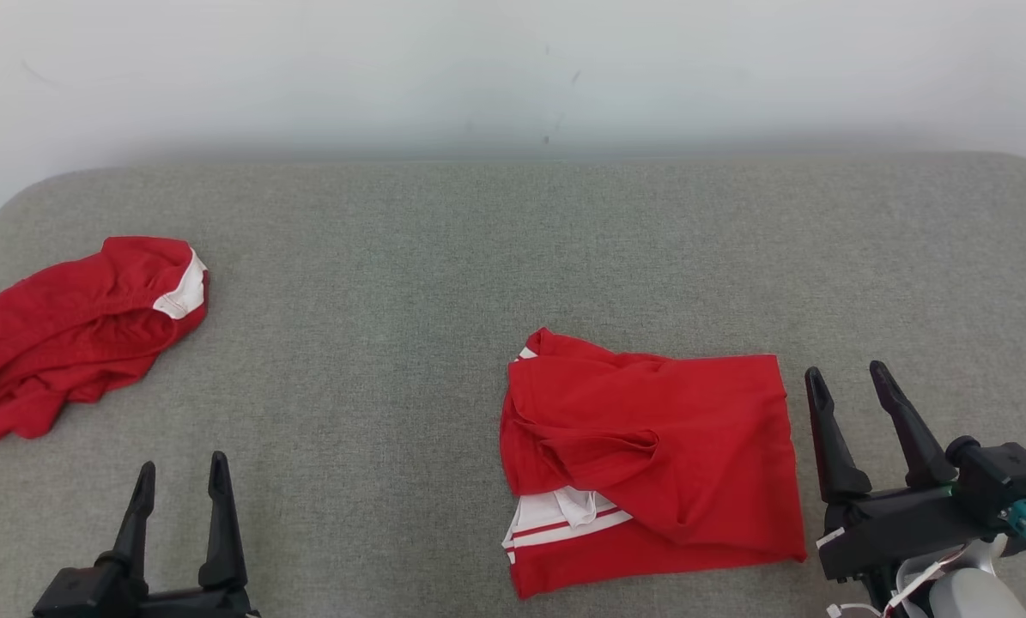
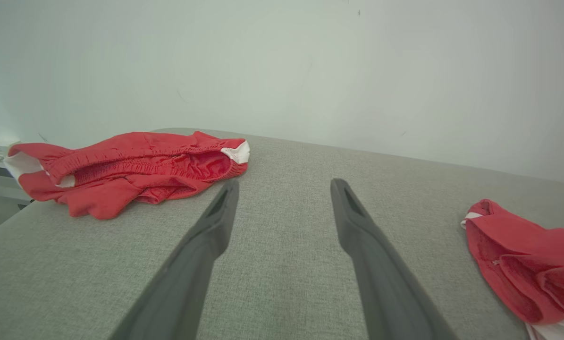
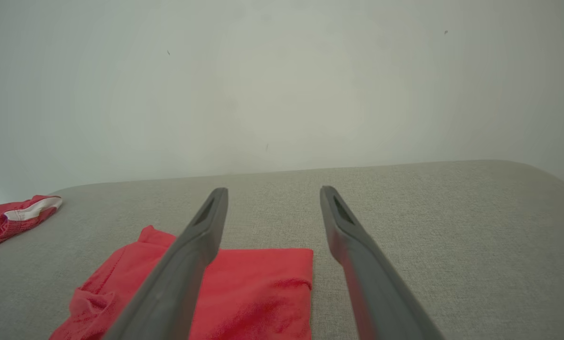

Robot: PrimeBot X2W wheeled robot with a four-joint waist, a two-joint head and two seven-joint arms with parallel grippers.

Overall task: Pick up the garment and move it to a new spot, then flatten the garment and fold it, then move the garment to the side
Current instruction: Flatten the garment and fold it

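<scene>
A folded red garment with white stripes lies on the grey padded surface right of centre; it also shows in the right wrist view and at the edge of the left wrist view. My right gripper stands open just to the right of it, fingers apart and empty, clear of the cloth. My left gripper is open at the lower left, nothing between its fingers.
A second red garment with white trim lies crumpled at the far left. The grey surface ends at a pale wall behind, with rounded back corners.
</scene>
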